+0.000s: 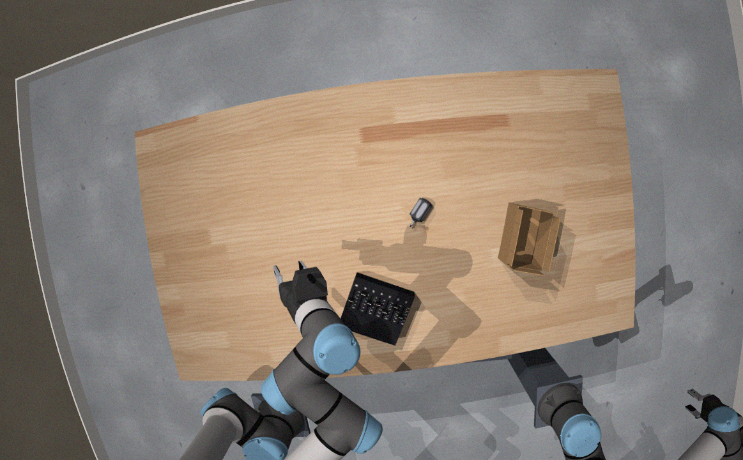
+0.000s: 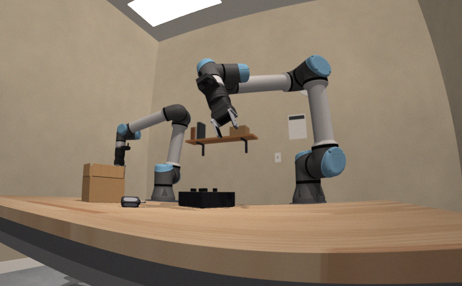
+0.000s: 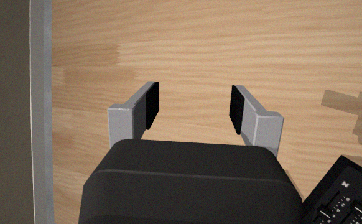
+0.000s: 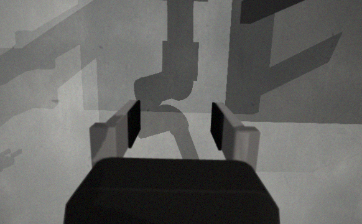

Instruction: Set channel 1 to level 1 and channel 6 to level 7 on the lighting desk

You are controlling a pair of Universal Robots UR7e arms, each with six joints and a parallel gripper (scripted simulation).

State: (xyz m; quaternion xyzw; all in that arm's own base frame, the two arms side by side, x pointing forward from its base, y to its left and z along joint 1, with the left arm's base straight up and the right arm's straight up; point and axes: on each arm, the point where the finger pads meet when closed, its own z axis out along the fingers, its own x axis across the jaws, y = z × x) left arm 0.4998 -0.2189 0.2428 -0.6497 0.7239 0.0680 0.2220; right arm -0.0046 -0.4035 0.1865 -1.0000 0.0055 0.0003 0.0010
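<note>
The black lighting desk lies turned at an angle near the table's arm side. In the left wrist view only its corner shows, with the channels marked M and 6 and their faders; the other channels are outside that view. The fader levels are too small to read surely. My left gripper is open and empty, high above the table, to the left of the desk in the top view. My right gripper is open and empty, off the table above the floor, far from the desk.
An open cardboard box stands on the wooden table, right of the desk in the top view. A small grey-and-black tool lies beyond the desk. The left arm reaches beside the desk.
</note>
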